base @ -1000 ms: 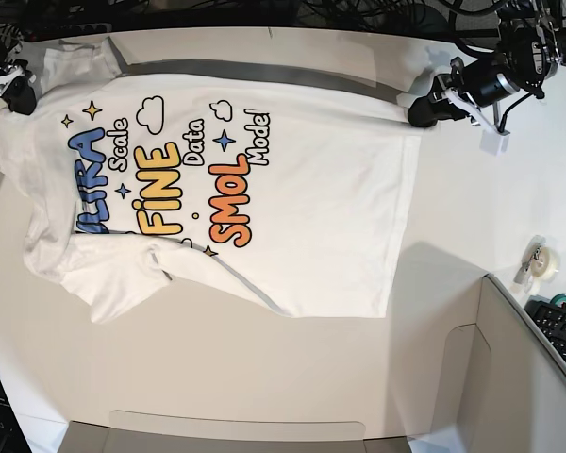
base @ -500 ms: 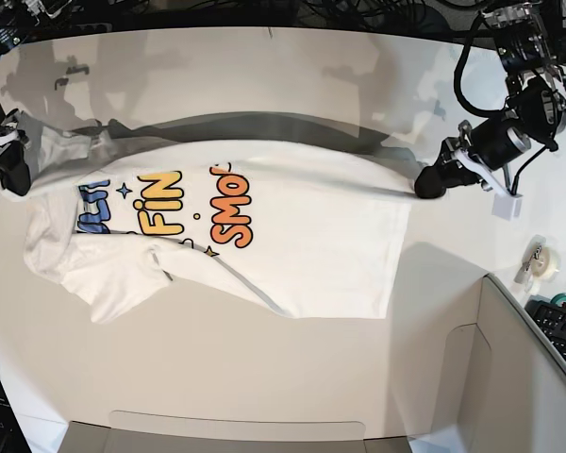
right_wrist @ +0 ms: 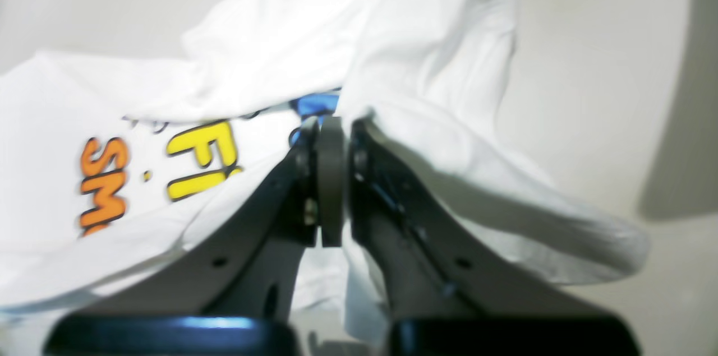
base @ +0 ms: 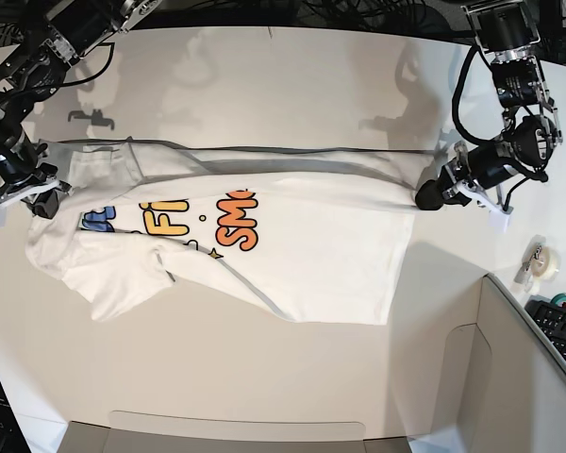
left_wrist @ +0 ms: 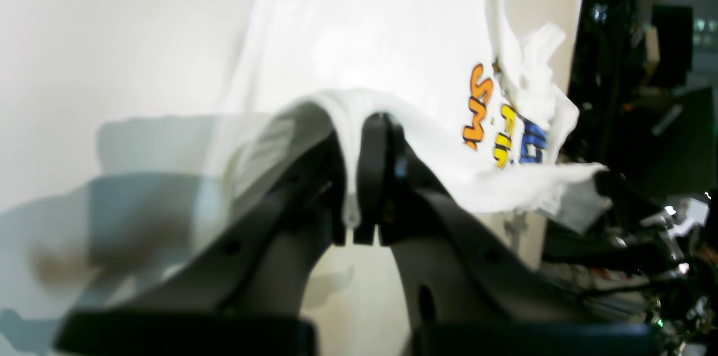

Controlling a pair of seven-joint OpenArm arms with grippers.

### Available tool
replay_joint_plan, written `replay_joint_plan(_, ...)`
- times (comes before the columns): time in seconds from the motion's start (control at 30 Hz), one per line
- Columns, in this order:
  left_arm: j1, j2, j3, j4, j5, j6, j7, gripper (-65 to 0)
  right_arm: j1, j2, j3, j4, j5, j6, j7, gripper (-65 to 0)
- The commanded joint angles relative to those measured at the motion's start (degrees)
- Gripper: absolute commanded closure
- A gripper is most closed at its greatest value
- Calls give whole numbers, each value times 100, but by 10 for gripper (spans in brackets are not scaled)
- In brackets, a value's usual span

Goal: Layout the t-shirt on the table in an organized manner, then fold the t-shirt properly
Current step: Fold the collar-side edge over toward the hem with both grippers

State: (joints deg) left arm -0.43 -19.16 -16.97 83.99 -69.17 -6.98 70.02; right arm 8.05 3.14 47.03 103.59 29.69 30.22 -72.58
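Base view | t-shirt lay lengthwise across worktop, long axis running between arms | left gripper pinched hem corner, right gripper pinched shoulder end | folded edge stretched between them, free half nearer camera.

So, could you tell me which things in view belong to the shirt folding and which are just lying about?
Part of the job:
- t-shirt
- table
- left gripper, shut on the t-shirt
- right gripper, shut on the t-shirt

Just lying about:
- tape roll
- keyboard
- grey box panel
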Motion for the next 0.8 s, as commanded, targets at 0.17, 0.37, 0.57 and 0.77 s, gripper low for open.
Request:
replay_joint_plan(0.17, -366, -93, 207, -394, -130, -36, -105, 0, 69, -142, -408, 89, -996, -37, 844, 0)
replay_joint_plan(0.37, -463, -137, 207, -631, -77, -36, -114, 0, -45, -344, -698, -122, -1769, -37, 1372, 0)
replay_joint_plan(0.57, -472, -163, 154, -631, 336, -36, -114, -33, -54, -300, -645, -746, -1778, -46, 1680, 0)
replay_joint_plan(0.77, -472, -172, 146, -631, 336, -18, -70, -218, -71, -186, -637, -772, -1822, -55, 1653, -72)
